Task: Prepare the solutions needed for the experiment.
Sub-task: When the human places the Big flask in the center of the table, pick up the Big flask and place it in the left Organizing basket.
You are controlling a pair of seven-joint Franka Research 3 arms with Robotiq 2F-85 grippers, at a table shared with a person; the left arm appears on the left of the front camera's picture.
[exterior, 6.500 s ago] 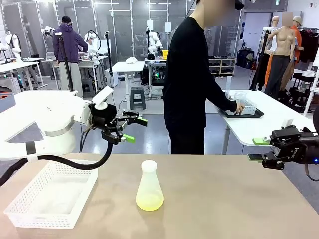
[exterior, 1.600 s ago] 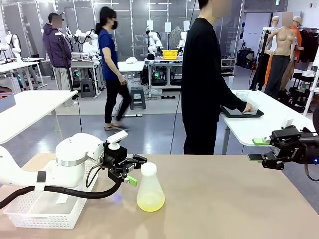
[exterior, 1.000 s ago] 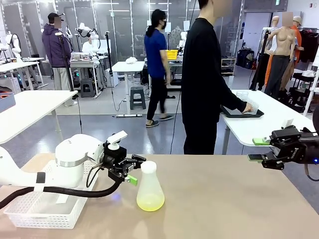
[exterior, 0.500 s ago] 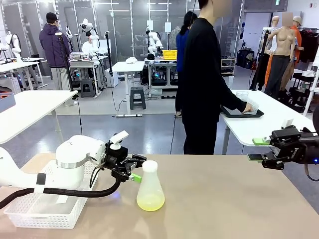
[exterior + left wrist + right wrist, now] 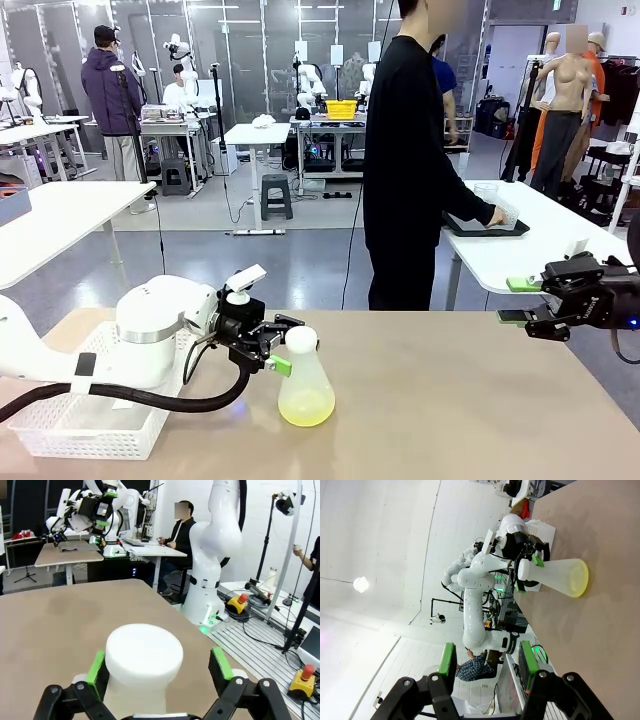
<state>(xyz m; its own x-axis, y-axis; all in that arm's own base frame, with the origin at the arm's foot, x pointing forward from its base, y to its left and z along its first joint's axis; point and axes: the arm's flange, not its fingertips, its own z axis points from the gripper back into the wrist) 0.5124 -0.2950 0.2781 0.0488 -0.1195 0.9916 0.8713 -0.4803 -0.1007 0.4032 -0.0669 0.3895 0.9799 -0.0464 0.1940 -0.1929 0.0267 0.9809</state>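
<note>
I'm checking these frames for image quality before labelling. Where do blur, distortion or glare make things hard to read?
Front view: evenly lit and sharp, the solutions clearly glowing yellow-green in the flask. Left wrist view: the white cap sits so close between the left gripper pads that it looks soft and oversized. Right wrist view: rolled sideways, wide-angle bent, the bright wall washed out behind the right gripper.

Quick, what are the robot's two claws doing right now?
Left gripper: open, its pads either side of the flask neck, not squeezing.
Right gripper: open, holding nothing.

A shallow layer of translucent yellow-green solution (image 5: pixel 306 408) sits in the bottom of the upright conical flask, lower centre of the front view.
</note>
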